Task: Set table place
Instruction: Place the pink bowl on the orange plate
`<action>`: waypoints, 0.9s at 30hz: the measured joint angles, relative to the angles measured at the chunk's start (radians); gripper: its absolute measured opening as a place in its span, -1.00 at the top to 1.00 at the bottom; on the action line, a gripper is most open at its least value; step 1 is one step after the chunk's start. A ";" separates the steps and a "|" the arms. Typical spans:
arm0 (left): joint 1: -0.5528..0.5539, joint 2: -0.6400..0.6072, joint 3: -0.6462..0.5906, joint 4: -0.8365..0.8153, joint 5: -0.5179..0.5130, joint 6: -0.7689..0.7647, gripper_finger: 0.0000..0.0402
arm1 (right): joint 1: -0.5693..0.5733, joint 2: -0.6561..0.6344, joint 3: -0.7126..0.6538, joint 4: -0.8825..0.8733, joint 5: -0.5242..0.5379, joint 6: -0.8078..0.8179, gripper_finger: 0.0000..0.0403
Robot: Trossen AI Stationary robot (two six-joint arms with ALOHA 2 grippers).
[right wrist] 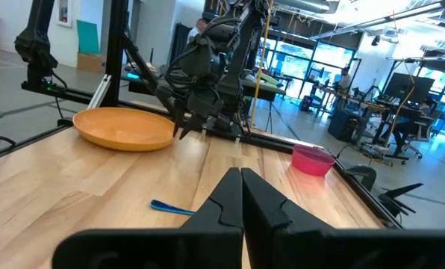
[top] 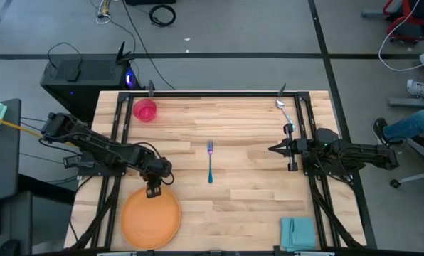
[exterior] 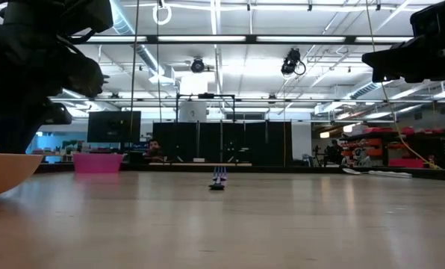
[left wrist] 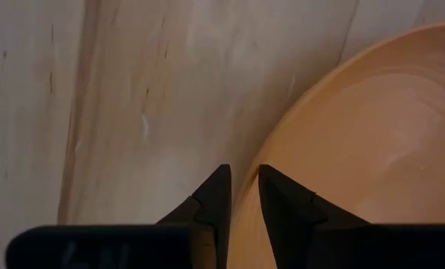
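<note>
The round orange plate (top: pixel 151 219) lies flat near the table's near-left corner. My left gripper (top: pixel 153 190) stands over the plate's far rim and is part open; the right wrist view shows it (right wrist: pixel 189 127) beside the plate (right wrist: pixel 122 128). My right gripper (top: pixel 271 148) hovers shut over the right half of the table, pointing toward the left edge, and touches nothing. The blue-handled fork (top: pixel 210 162) lies at mid-table. The pink cup (top: pixel 145 110) stands at the far left. The silver spoon (top: pixel 284 110) lies at the far right. My left gripper (left wrist: pixel 241 187) has the plate's far rim (left wrist: pixel 271 149) between its two fingers. One finger (left wrist: pixel 282 202) is over the plate's inner side and the other (left wrist: pixel 215 198) is outside it over the wood. The fingers come from above, pointing down. The plate's body stays on the table.
A folded teal napkin (top: pixel 298 232) lies at the near right corner. Black rails (top: pixel 114 128) run along the table's left and right sides (top: pixel 313 128). Bare wood lies between the plate and the fork. A seated person's legs (top: pixel 411 128) show beyond the right edge.
</note>
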 joint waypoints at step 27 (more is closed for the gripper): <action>-0.061 0.111 0.000 0.046 0.030 -0.010 0.92 | 0.000 0.000 0.000 -0.004 0.000 0.033 0.98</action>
